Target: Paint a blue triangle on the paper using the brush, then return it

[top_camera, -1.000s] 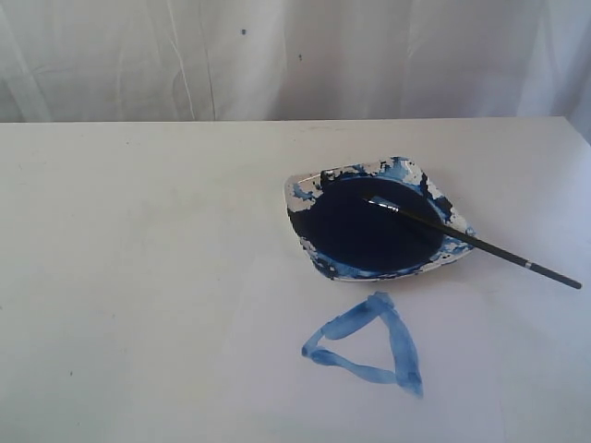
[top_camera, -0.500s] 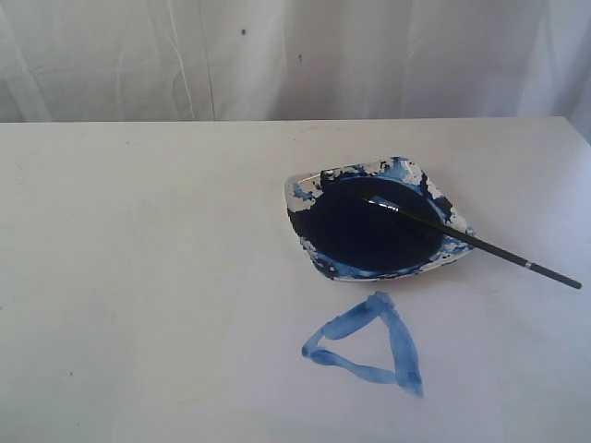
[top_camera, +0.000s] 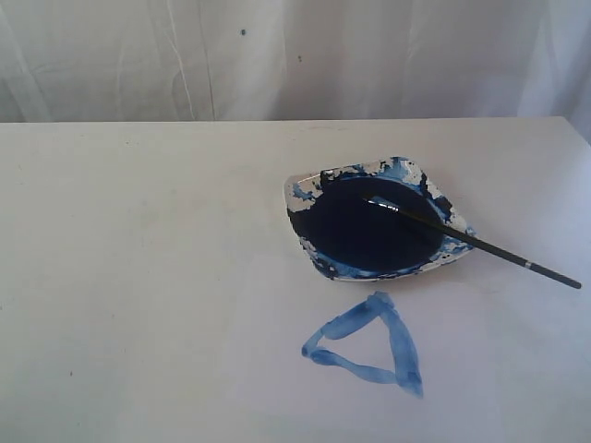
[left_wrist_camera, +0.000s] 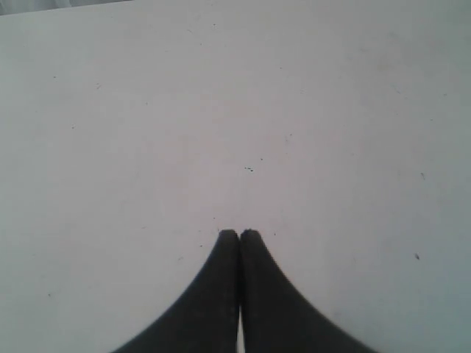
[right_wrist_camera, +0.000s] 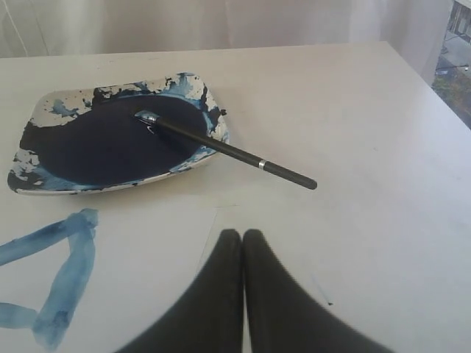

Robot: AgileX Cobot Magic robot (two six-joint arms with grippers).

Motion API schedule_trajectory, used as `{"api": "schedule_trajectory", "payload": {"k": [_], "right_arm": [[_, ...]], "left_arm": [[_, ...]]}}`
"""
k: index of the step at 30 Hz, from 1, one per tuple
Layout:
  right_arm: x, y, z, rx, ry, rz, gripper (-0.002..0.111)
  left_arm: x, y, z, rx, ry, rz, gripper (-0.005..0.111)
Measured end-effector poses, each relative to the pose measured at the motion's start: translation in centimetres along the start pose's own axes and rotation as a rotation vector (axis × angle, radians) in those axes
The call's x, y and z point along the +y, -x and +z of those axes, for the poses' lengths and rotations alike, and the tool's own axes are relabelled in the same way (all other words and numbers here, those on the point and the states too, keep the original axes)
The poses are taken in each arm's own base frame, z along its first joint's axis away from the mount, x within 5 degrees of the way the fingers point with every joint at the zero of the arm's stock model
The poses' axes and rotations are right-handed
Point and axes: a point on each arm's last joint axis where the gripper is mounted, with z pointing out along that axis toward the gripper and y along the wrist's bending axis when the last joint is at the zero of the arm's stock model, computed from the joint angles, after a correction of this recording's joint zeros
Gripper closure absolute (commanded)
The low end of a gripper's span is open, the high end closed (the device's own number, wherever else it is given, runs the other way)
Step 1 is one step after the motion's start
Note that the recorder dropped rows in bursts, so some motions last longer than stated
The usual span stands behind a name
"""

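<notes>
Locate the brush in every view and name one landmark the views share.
Exterior view: the brush lies right of centre, bristles in the dish, handle out over its rim toward the right edge.
Left wrist view: not in it; only white surface beyond the shut left hand.
Right wrist view: the brush lies beyond the shut right hand, bristles in the dish.
Shared landmark: the dish, seen in the exterior and right wrist views only.

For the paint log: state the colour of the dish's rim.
Dish rim: white, splotched light blue and navy; best in right wrist view.
</notes>
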Motion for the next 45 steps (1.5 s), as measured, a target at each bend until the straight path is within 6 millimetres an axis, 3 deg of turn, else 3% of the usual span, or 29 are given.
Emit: {"api": "schedule_trajectory", "payload": {"k": [9, 45], "right_arm": [[0.0, 0.0, 0.0, 0.0, 0.0, 0.0, 0.108], [-0.16, 0.0, 0.0, -0.001, -0.029, 0.007, 0.108]], "left_arm": [[-0.49, 0.03, -0.04, -0.009, -0.089, 0.036, 0.107], [-0.49, 0.03, -0.04, -0.009, -0.089, 0.036, 0.107]]}}
